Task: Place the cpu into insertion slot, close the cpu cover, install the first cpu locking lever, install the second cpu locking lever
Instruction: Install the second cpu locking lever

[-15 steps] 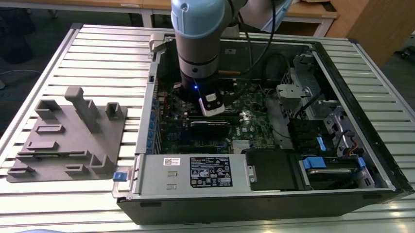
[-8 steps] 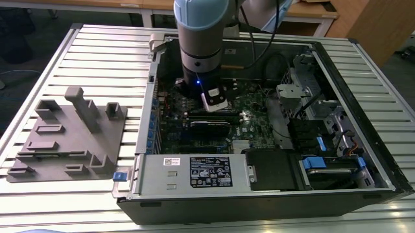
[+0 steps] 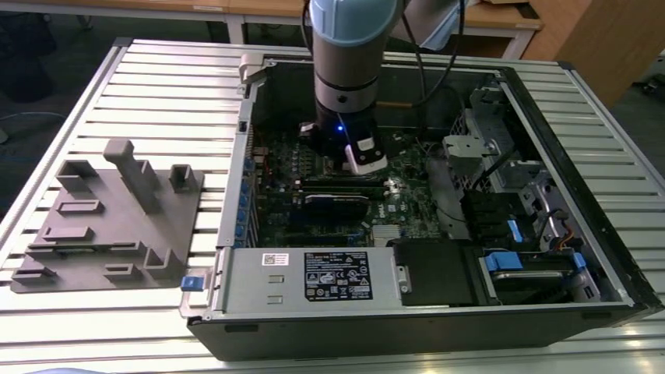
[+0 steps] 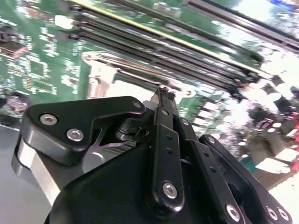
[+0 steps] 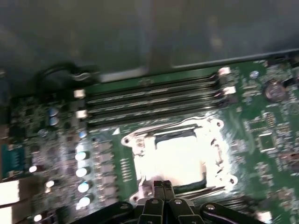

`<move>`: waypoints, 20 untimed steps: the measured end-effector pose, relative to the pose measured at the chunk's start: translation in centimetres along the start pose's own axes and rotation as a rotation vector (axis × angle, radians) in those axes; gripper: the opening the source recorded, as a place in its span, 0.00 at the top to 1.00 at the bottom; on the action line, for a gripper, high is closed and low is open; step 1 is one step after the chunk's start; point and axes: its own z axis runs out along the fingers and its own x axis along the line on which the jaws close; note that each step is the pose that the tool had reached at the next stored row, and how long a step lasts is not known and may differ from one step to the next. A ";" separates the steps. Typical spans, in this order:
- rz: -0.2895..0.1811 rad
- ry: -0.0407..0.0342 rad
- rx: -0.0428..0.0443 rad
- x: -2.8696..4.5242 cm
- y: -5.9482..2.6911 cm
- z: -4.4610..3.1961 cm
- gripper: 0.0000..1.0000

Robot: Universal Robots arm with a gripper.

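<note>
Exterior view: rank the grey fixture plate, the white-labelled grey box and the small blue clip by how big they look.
1. Grey fixture plate
2. White-labelled grey box, looking nearly as large
3. Small blue clip

One cpu, four memory slots

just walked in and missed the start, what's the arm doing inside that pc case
The arm has its gripper lowered into the open computer case, right over the CPU socket on the green motherboard. The fingers are pressed together at the socket's edge. The cpu cover looks closed over the cpu, whose pale top shows through the window. A grey fixture plate lies beside the case.
</note>
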 end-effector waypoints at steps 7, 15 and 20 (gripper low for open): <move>0.000 0.0006 0.0008 -1.20 1.47 0.32 0.89; 0.001 0.0041 0.0041 -1.18 1.94 -0.69 0.89; 0.001 0.0041 0.0047 -1.18 2.00 -0.89 0.89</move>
